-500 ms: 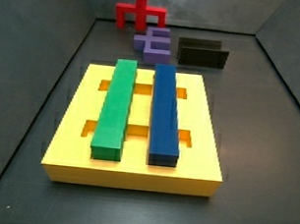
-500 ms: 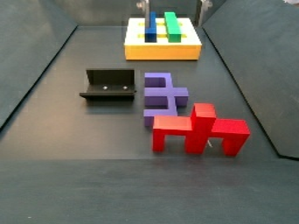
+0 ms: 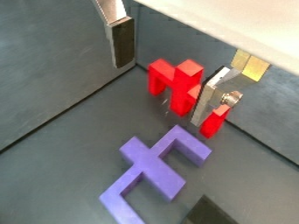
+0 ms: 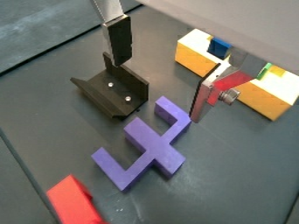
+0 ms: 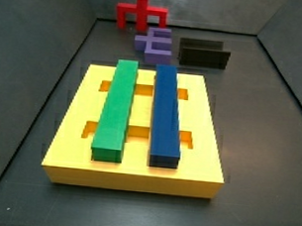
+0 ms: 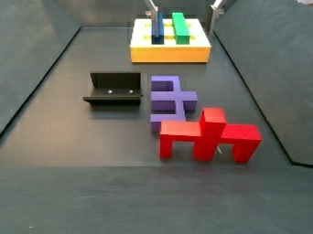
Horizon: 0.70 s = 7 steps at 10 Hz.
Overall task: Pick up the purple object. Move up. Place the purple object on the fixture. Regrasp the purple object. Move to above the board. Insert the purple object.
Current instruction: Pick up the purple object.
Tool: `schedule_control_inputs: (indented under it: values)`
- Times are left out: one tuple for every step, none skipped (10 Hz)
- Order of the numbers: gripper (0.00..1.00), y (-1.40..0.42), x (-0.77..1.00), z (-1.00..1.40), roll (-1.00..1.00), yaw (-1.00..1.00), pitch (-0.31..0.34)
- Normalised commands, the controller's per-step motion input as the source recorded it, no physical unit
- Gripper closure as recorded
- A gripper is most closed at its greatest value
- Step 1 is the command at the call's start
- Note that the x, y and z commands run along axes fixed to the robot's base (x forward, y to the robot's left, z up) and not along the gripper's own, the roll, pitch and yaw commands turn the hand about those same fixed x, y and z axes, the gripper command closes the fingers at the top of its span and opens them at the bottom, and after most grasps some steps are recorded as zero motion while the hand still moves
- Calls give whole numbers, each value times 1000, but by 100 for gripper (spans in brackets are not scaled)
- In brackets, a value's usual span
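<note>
Wrist views both showed the hand (image 4: 163, 74) spread wide and holding nothing, its two flat silver fingers (image 4: 118, 37) well apart, one pad dark and facing the camera, the other (image 3: 218, 98) seen edge-on. The hand hung above the dark floor (image 3: 59, 79), clear of every piece. Below and between the fingers, a little off to one side, lay the purple object (image 4: 149, 144), flat on the floor with its legs pointing sideways; nothing touched it.

Just beside the purple object stood the fixture (image 4: 114, 92), a low black box with its trough open toward the piece, the two near but apart. On the purple object's other side, a red pronged piece (image 3: 177, 81) stood upright, close by and not touching in a wrist view.

Side views placed the same three things in a cluster: the purple object (image 6: 173, 98) lay between the fixture (image 6: 113, 90) and the red pronged piece (image 6: 210, 136). Well apart from them sat the board (image 5: 73, 128), a large yellow slab carrying a green bar (image 5: 116, 107) and a dark-blue bar (image 5: 166, 114) lying parallel in its slots. Only one side view showed the hand's fingers, at its top edge.
</note>
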Motion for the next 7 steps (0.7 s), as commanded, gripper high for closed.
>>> schedule_control_inputs:
  values:
    - [0,420,14,-46,-180,-229,0]
    - [0,77,0,-129,-141,-134,-4]
    - [0,-66,0,-277,-141,-409,-54]
    - [0,-166,-169,-311,-220,-517,-153]
    - [0,-211,-243,-251,-297,-580,-220]
    - [0,-143,-131,-311,-286,-626,-177]
    - [0,-71,-129,-371,-303,-646,-210]
